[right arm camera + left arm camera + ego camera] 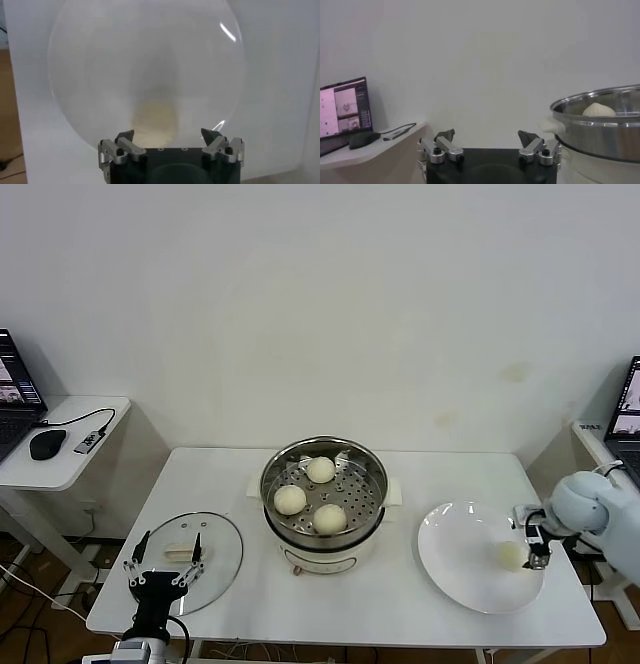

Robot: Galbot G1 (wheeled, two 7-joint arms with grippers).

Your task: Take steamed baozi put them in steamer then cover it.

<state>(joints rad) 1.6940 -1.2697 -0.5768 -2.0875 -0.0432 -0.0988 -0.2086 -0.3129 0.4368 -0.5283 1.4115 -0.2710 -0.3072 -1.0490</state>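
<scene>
Gleaming steel steamer, three pale baozi

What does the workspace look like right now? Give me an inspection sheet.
Surface: white table.
Job's things: three baozi in the steamer; a fourth on the white plate; cover flat on the table, left.
Clutter: nothing seen.
Grippers: left gripper open over the cover's handle; right gripper open at the plate's bun.
Cables: one on the left side desk.
Surroundings: laptops on both sides, mouse.
</scene>
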